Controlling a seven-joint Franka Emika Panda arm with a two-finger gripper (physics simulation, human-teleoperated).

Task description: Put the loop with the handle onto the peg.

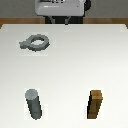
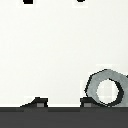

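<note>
Exterior view first: you have the white bench (image 1: 70, 60) filling nearly the whole picture, with the robot's base at twelve o'clock on its far edge. On the bench, going down in size, sit the loop with the handle (image 1: 35, 42) at about ten o'clock, lying flat with its stub pointing toward the exterior view's left; the peg (image 1: 34, 104) upright at about seven o'clock; and a brown wooden block (image 1: 96, 104) at about five o'clock (that one is not your target). Loop and peg are well apart, and nothing touches the loop.

In the wrist view the loop (image 2: 106, 88) shows as a grey ring with a pale hole through it. Both dark tips show at the frame's bottom edge, well apart, so the claw stands open; it seems to hold nothing, since the loop rests on the bench.

I judge you are at the very first step, the approach. Next you need to bring the claw over the loop, line it across the rim or handle, descend, and close before carrying it to the peg.
</note>
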